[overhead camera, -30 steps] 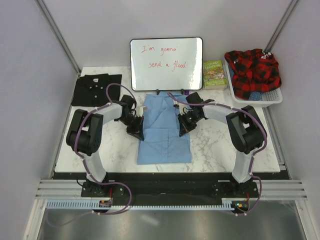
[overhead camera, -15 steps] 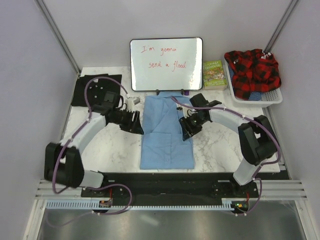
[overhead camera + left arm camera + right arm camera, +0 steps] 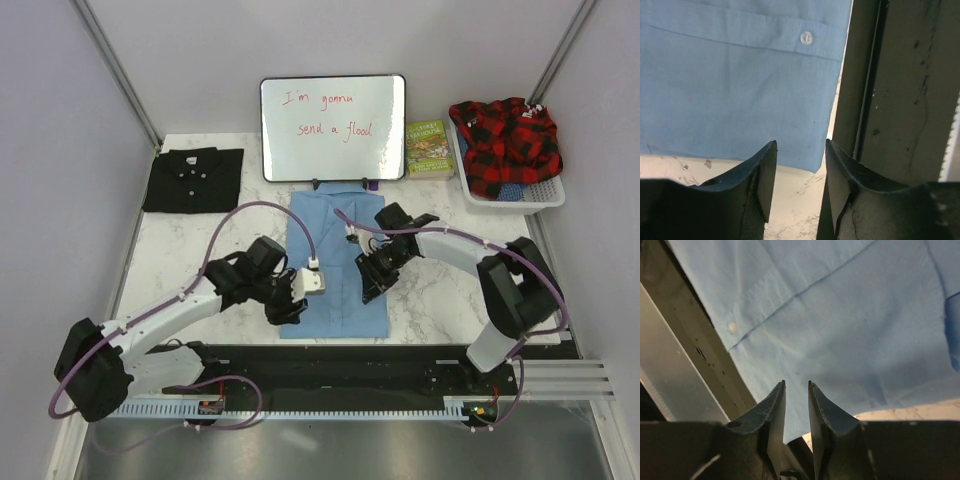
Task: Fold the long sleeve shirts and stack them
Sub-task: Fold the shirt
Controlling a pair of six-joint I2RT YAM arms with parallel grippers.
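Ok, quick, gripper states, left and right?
Left gripper: open, empty, by the light blue shirt's corner.
Right gripper: open narrowly, empty, over the same shirt.

Cannot read cover of green paperback book, upper right; glimpse only part of light blue cloth shirt in wrist views.

Blue shirt flat centre; black shirt (folded) far-left.
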